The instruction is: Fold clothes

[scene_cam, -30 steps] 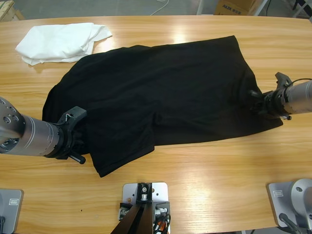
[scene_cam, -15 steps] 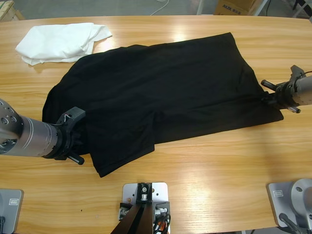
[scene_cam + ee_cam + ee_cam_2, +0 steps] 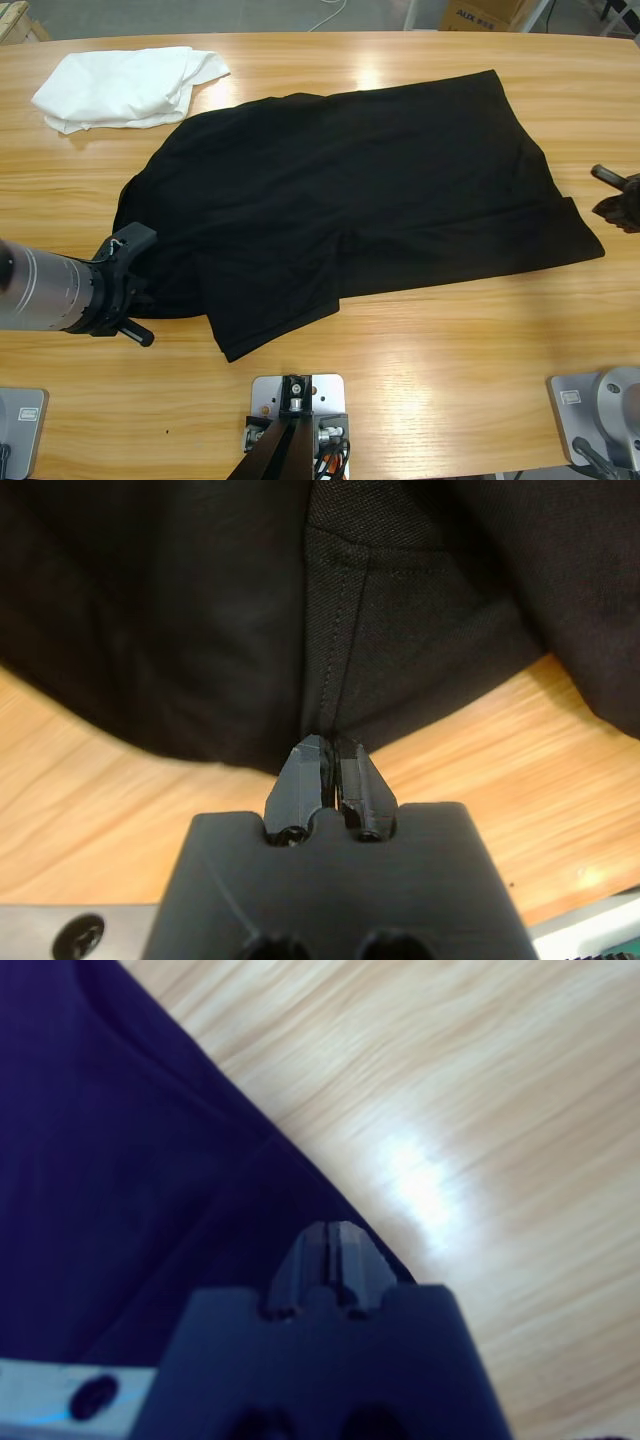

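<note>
The clothes are one black T-shirt (image 3: pixel 360 190) spread across the middle of the table, with a folded flap at its lower left. My left gripper (image 3: pixel 146 270) is at the shirt's lower-left edge. In the left wrist view this gripper (image 3: pixel 330 750) is shut on a stitched seam of the black fabric (image 3: pixel 400 630). My right gripper (image 3: pixel 605 205) sits at the far right edge of the picture, and a strip of bare wood shows between it and the shirt's right side. In the right wrist view it (image 3: pixel 335 1232) is shut, its tips over the edge of the black cloth (image 3: pixel 120 1160).
A smaller white garment (image 3: pixel 125 85) lies folded at the back left of the wooden table (image 3: pixel 450 350). A cardboard box (image 3: pixel 480 14) stands beyond the table's far edge.
The whole shirt has slid to the right and lies flatter. The right gripper has drawn back to the right, off the shirt's edge. The left arm has pulled back slightly left, still gripping the fabric.
</note>
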